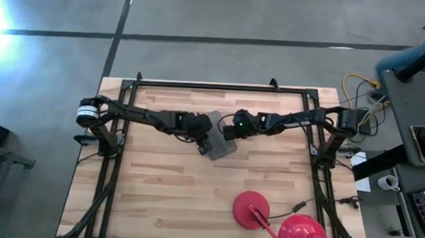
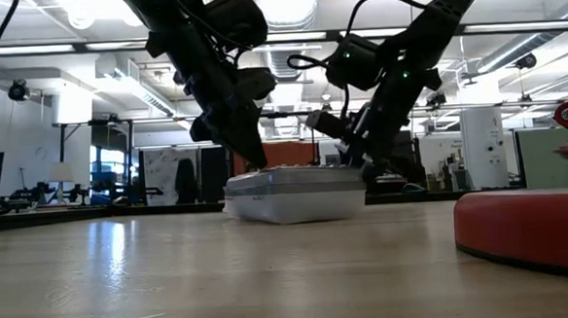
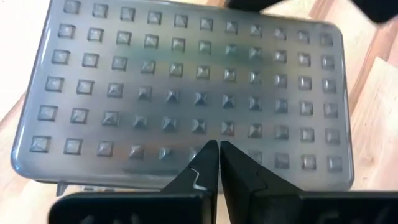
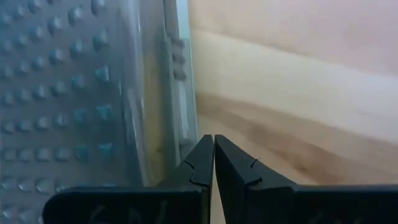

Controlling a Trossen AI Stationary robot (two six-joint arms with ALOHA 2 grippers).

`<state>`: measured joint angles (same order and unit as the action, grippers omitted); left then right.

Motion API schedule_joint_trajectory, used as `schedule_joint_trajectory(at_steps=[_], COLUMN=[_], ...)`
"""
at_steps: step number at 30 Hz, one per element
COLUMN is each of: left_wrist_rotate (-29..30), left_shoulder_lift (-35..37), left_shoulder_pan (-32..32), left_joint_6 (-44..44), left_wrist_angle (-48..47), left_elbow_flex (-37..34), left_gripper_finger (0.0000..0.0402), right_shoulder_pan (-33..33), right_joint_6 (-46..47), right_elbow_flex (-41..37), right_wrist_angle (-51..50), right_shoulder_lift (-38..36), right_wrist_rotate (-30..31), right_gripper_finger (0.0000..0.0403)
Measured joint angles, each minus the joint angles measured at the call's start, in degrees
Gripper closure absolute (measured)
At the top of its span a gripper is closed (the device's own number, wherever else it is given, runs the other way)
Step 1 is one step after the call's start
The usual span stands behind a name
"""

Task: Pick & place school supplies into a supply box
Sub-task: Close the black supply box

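The supply box (image 1: 222,147), a clear case with a grey grid-textured lid, lies closed on the wooden table's middle, and shows in the low view (image 2: 296,192) as well. My left gripper (image 1: 205,142) is shut above the lid's near-left edge (image 3: 217,146). My right gripper (image 1: 230,131) is shut at the box's right side. In the right wrist view its tips (image 4: 213,140) stand by the clear side wall (image 4: 177,93). Scissors, pens, pencils and markers show in no view. My left gripper comes from above, slanting down, with its shut fingertips (image 3: 208,155) on the grey lid (image 3: 186,81) close to one long edge. The box rests flat on the table. My right gripper stands at the box's side wall; whether it touches it, I cannot tell.
A red round-based lamp lies toward the table's near right, base (image 1: 251,208) and shade (image 1: 305,237); the base fills the low view's right (image 2: 531,224). A person's arm (image 1: 420,42) shows beyond the far right corner. Bare wood lies near left.
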<state>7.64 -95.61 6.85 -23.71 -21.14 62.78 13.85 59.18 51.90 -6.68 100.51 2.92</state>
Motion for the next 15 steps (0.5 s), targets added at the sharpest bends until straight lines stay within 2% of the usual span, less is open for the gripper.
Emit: schedule_joint_trajectory(at_steps=[4, 9, 13, 15], left_wrist_rotate=[0.0, 0.0, 0.0, -0.02], left_shoulder_lift=[0.02, 0.07, 0.09, 0.09], left_shoulder_pan=[0.0, 0.0, -0.04, -0.04], left_joint_6=[0.01, 0.01, 0.0, -0.31], left_wrist_angle=[0.14, 0.23, 0.15, -0.59], left_elbow_flex=[0.0, 0.05, 0.07, 0.09], left_gripper_finger=[0.0401, 0.0401, 0.0401, 0.0401], right_shoulder_pan=[-1.94, -4.4, -5.67, -5.48], right_joint_6=[0.43, -0.47, 1.12, 1.36], right_elbow_flex=[0.12, 0.28, 0.26, 0.26], right_wrist_angle=[0.7, 9.93, 7.51, 6.92], right_shoulder_lift=[1.76, 3.73, 2.1, 0.93], right_wrist_rotate=[-1.18, -7.17, 0.75, 2.6], right_gripper_finger=[0.0394, 0.0394, 0.0394, 0.0394])
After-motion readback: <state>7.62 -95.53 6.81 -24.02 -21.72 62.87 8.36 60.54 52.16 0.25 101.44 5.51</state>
